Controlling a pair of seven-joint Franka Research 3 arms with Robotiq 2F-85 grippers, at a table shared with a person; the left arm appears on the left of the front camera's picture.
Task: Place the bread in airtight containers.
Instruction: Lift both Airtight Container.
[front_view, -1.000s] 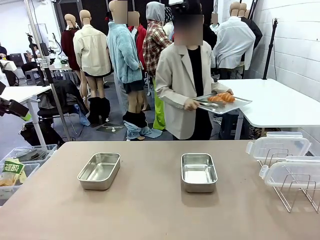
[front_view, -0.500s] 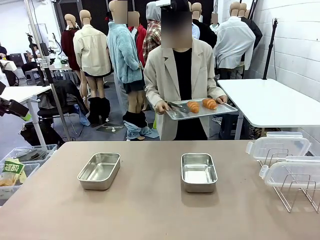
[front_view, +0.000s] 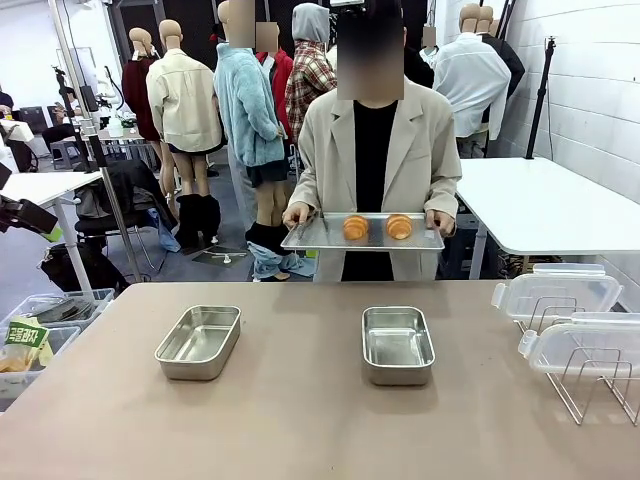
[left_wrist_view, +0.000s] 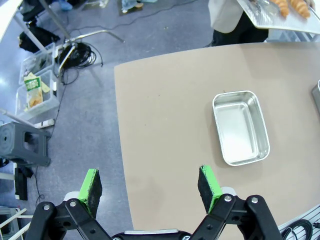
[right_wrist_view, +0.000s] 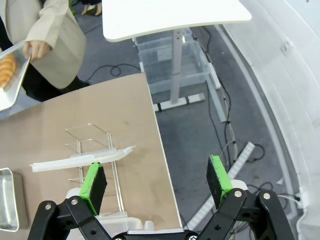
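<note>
Beige tabletop (front_view: 300, 420): two empty tins (front_view: 198, 341), lids (front_view: 555, 295) racked.

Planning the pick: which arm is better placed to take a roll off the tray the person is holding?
Probably left. The left gripper is open with a clear line over the table to the tray; the right gripper, also open, has the lid rack in its way.

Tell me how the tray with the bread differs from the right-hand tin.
The tray is held by the person; the right-hand tin stands on the table. The tray is wide and shallow; the tin is smaller and deeper. The tray carries two rolls; the tin is empty. Both are shiny steel.
</note>
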